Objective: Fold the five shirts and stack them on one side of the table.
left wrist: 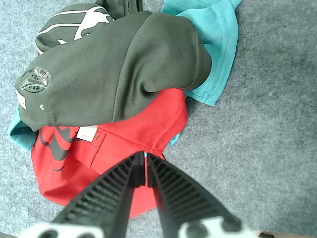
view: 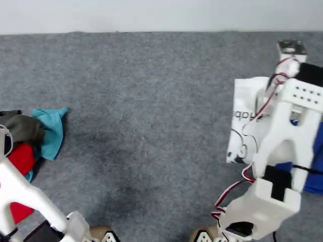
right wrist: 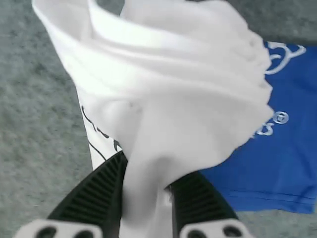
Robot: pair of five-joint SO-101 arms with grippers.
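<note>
Over on the right side of the grey table [view: 151, 101], the right gripper [right wrist: 148, 173] has its claw clamped around a bunched fold of the white shirt [right wrist: 173, 89], with cloth spilling out above the black ribbed fingers [right wrist: 99, 193]. That white shirt hangs crumpled, partly covering the blue shirt [right wrist: 277, 163], which lies flat on the table beneath it with pale print showing. From the high view the right arm [view: 282, 141] stands over both garments near the table's right edge. Across on the left side, three shirts sit in a loose heap: the dark grey shirt [left wrist: 119, 74] on top, the red shirt [left wrist: 148, 129] under it, the teal shirt [left wrist: 213, 39] poking out behind. The left gripper [left wrist: 145, 158] hangs over the red shirt's hem, claw pinched narrow, tips all but touching; I cannot tell if any fabric is caught
</note>
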